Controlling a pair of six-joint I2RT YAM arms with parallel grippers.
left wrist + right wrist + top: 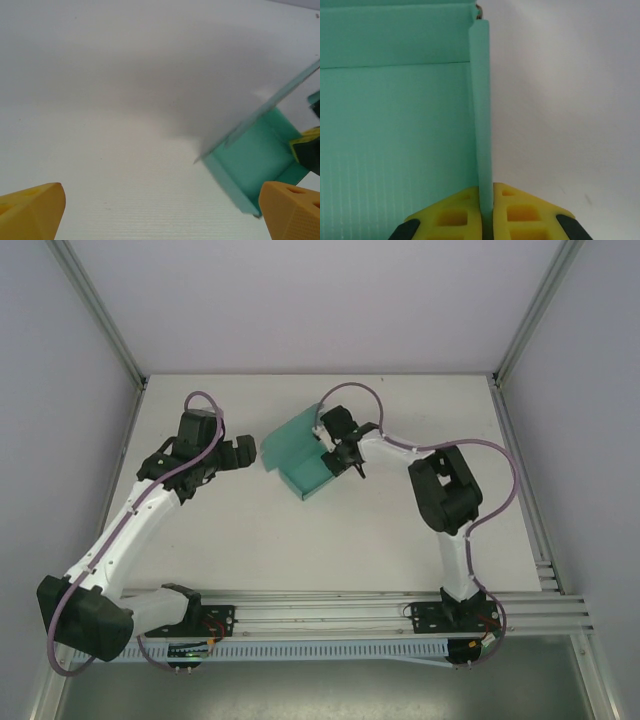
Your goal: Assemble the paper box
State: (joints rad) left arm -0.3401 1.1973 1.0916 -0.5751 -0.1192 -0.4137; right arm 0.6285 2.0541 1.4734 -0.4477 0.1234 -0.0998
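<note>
The teal-green paper box point(298, 455) sits half-formed near the middle of the table, with its lid flap raised. My right gripper point(334, 452) is shut on the box's right side wall; the right wrist view shows the thin card wall point(481, 110) pinched edge-on between the yellow fingers point(520, 212), and the box's inner floor point(395, 145) to the left. My left gripper point(243, 452) hovers open just left of the box, apart from it. In the left wrist view the box point(255, 160) lies ahead to the right, past the yellow fingertips point(35, 207).
White table point(330, 540) inside grey walls with aluminium frame posts point(95, 310). A rail point(400, 605) carrying both arm bases runs along the near edge. Bare table surface lies in front of and behind the box.
</note>
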